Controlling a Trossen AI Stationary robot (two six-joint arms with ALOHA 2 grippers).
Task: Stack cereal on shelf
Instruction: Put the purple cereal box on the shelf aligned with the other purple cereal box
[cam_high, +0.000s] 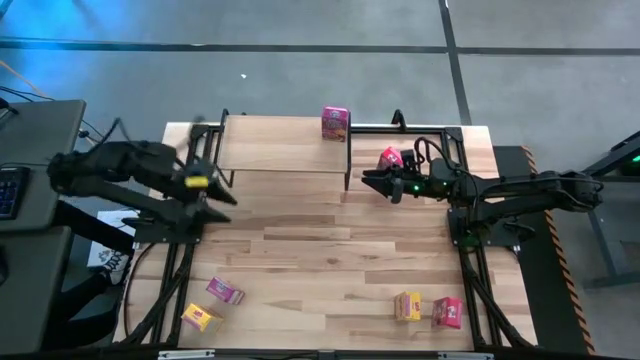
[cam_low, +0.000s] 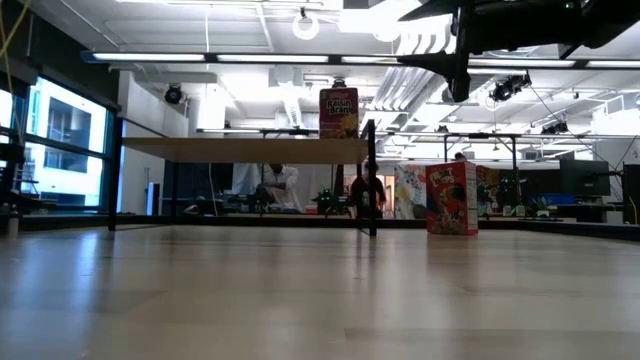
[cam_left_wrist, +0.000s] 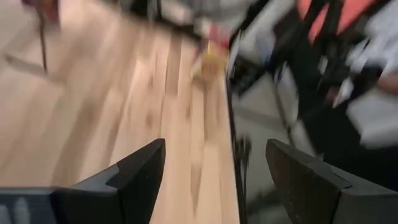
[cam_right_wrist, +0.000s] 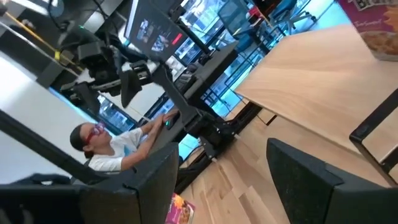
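Observation:
The shelf (cam_high: 285, 145) stands at the table's far side, its light plank top (cam_low: 240, 148) on black legs. One pink cereal box (cam_high: 335, 123) stands upright on its right end (cam_low: 339, 112). A second pink box (cam_high: 391, 158) stands on the table just right of the shelf (cam_low: 452, 198). My right gripper (cam_high: 372, 181) is open and empty (cam_right_wrist: 224, 180), raised beside that box and pointing at the shelf's right legs. My left gripper (cam_high: 225, 203) is open and empty (cam_left_wrist: 214, 180), near the shelf's left front leg. Several more boxes lie near the front edge.
At the front left lie a pink box (cam_high: 225, 291) and a yellow box (cam_high: 202, 318). At the front right lie a yellow box (cam_high: 407, 306) and a pink box (cam_high: 447, 312). A person (cam_right_wrist: 99, 146) sits beyond the table's left side.

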